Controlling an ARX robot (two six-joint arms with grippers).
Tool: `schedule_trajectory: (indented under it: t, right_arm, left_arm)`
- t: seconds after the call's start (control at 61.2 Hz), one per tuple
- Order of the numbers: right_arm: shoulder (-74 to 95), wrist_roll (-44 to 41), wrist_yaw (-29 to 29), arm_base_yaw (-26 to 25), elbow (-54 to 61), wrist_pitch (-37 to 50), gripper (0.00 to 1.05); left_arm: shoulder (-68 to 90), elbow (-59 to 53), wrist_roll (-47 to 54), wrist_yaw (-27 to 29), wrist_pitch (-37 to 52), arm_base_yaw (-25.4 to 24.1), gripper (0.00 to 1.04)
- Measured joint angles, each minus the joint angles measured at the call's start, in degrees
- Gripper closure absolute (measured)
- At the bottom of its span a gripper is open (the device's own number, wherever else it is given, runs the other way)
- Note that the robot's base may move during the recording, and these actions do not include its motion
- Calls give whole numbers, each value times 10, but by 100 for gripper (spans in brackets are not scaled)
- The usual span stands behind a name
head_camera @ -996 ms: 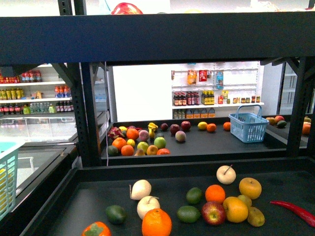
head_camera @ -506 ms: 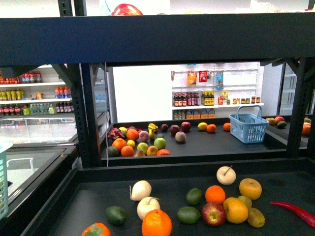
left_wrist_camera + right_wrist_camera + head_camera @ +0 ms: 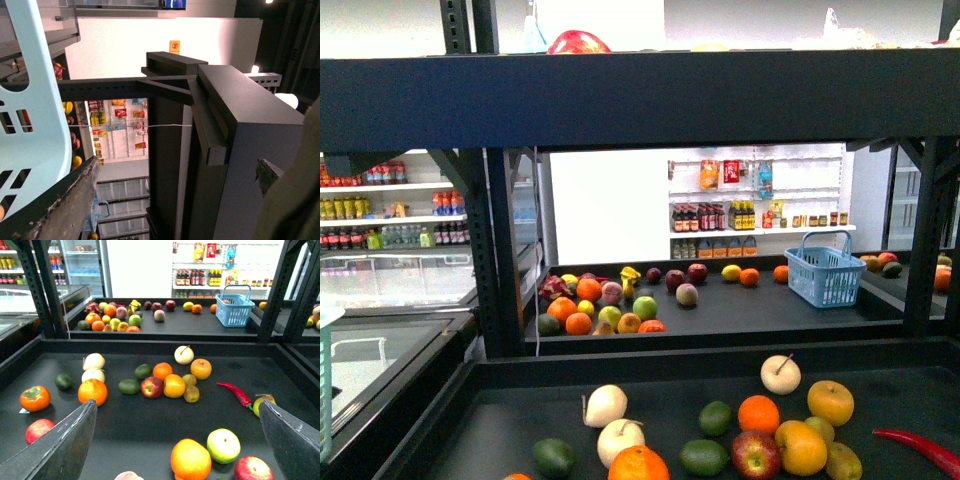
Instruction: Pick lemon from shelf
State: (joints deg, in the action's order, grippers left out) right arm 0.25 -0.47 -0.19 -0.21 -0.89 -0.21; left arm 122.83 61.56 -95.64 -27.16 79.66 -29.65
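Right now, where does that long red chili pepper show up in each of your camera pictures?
Front view: the red chili pepper lies at the lower right, on the near tier of the black shelf, right of the fruit cluster.
Right wrist view: it lies right of centre, right of the same cluster.
Left wrist view: not in it.
Shared landmark: the blue basket on the far tier, seen in the front and right wrist views.

Bright backlit wall — dark shelf (image 3: 650,95) underexposed — views sharp.
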Motion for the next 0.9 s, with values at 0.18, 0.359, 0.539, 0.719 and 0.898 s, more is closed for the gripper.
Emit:
schedule_trajectory:
  t: [0.18, 0.359, 0.539, 0.719, 0.898]
  right_arm:
    - [0, 0, 2, 0, 0, 0, 7]
    - [-1, 0, 0, 0, 0, 0, 7]
    - [-1, 0, 0, 0, 0, 0, 7]
    - [-1, 0, 0, 0, 0, 0, 7]
    - [-1, 0, 0, 0, 0, 0, 7]
  left_arm:
    - [-194, -135, 84, -67, -87, -101, 8]
    - [-230, -128, 130, -72, -164, -82, 8]
    - [-256, -121, 158, -75, -270, -70, 8]
    - [-334, -101, 240, -42, -428, -64, 8]
    - [-466, -87, 458, 63, -666, -19, 8]
